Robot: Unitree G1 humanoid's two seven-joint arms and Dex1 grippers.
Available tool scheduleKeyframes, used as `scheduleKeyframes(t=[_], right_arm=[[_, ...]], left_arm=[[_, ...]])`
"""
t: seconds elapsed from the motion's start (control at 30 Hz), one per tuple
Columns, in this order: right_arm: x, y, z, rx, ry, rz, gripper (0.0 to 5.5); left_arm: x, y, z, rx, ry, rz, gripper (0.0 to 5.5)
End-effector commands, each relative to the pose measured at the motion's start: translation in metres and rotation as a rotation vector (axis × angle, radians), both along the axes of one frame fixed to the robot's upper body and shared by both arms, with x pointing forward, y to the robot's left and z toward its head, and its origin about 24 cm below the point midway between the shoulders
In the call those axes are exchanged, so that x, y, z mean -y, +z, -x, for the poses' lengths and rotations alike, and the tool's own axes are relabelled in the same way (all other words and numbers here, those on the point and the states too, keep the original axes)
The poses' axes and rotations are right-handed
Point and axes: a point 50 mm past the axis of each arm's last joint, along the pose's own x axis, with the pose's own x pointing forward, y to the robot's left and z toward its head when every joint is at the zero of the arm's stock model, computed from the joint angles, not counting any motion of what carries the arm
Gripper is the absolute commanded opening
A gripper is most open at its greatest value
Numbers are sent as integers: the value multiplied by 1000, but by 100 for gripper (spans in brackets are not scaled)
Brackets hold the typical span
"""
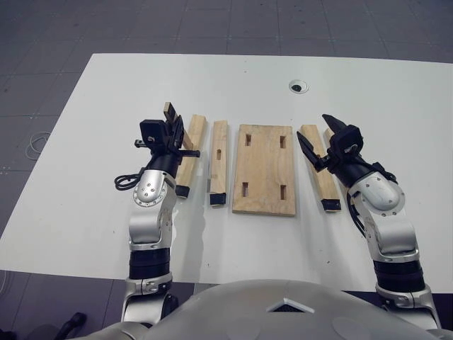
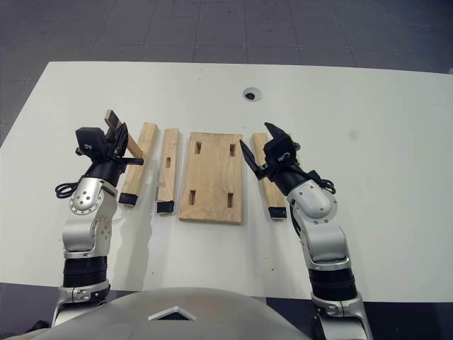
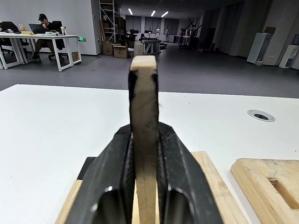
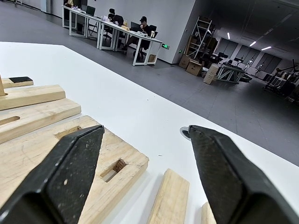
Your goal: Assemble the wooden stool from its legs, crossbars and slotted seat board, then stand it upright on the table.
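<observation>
Wooden crossbar (image 1: 170, 110) sits clamped in your left gripper (image 1: 174, 131) over the leftmost leg (image 1: 190, 166); your right gripper (image 1: 314, 127) hangs open above the leg (image 1: 320, 173) right of the seat board (image 1: 264, 170).

The white counter (image 1: 85, 212) is viewed from the head by two stereo cameras, aimed forward and down from a moderate height. Nearly the same scene is taken in by both eyes, with a slight sideways offset. The left wrist view is taken low and very close behind the left end effector (image 3: 144, 135), facing along the counter toward the room beyond, with the clamped wooden bar (image 3: 143, 93) at its centre. The right wrist view is set likewise behind the spread right end effector (image 4: 145, 130). The slotted seat board (image 4: 42, 144) is shared with the head views, and seemingly the cable hole (image 4: 185, 132) too.
</observation>
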Motion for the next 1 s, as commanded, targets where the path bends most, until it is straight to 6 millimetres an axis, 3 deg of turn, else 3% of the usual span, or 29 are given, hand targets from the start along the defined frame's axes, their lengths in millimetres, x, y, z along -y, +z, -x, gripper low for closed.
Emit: scheduleKeyframes(t=[0.03, 0.5, 0.83, 1.0], right_arm=[[1, 0, 1, -10, 0, 4, 334], [3, 1, 0, -11, -7, 8, 334], [6, 3, -4, -2, -9, 15, 334], [6, 3, -4, -2, -8, 16, 334]], left_arm=[[-1, 3, -4, 4, -1, 3, 42], [-6, -21, 7, -94, 13, -8, 42], [-10, -70, 31, -283, 15, -52, 42], [-16, -72, 40, -241, 45, -63, 42]])
